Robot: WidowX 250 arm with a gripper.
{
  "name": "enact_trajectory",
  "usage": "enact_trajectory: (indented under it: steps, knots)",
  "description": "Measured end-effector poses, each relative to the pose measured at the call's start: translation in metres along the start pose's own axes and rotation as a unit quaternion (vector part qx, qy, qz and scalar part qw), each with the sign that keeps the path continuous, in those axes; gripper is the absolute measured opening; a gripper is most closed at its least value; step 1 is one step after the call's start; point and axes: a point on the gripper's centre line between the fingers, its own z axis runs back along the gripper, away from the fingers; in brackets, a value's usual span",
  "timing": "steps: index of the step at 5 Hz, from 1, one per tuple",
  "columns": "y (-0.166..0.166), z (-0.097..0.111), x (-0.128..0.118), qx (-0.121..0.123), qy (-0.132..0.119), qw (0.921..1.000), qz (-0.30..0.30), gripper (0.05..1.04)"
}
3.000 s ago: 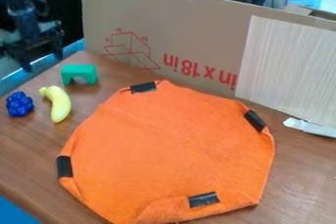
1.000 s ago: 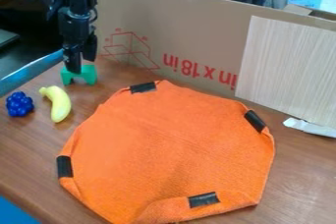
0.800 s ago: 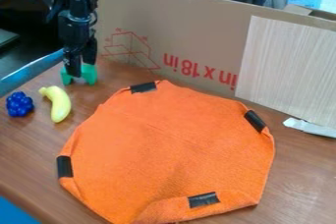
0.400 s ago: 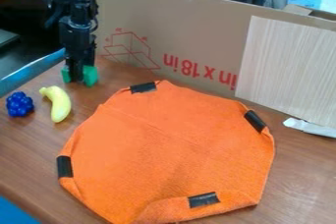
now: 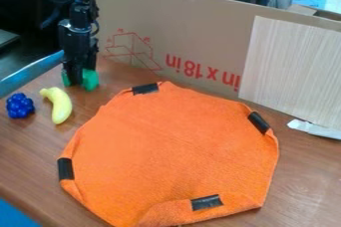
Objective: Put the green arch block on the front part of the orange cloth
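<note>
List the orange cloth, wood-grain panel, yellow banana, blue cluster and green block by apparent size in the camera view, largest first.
1. Orange cloth
2. Wood-grain panel
3. Yellow banana and blue cluster: too alike to rank
Unsure: green block, partly covered by the gripper

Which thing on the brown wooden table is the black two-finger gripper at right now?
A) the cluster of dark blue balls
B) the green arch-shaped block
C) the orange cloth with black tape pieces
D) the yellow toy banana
B: the black two-finger gripper is down at the green arch-shaped block, its lower end overlapping the block in the view.
</note>
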Motion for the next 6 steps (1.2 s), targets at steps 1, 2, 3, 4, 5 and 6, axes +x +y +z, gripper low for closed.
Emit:
enact_trajectory:
  steps: [1, 2, 3, 4, 5, 6]
  knots:
    - [-0.004, 0.030, -0.029, -0.049, -0.003, 0.9945, -0.093, 0.577]
    - [-0.004, 0.062, -0.069, -0.089, -0.011, 0.9721, -0.216, 0.577]
    - [0.005, 0.072, -0.096, -0.097, -0.024, 0.9356, -0.338, 0.577]
    - [0.020, 0.069, -0.113, -0.100, -0.006, 0.8845, -0.456, 0.577]
    - [0.041, 0.073, -0.134, -0.130, 0.017, 0.8222, -0.554, 0.577]
    - [0.060, 0.083, -0.164, -0.169, 0.028, 0.7419, -0.648, 0.577]
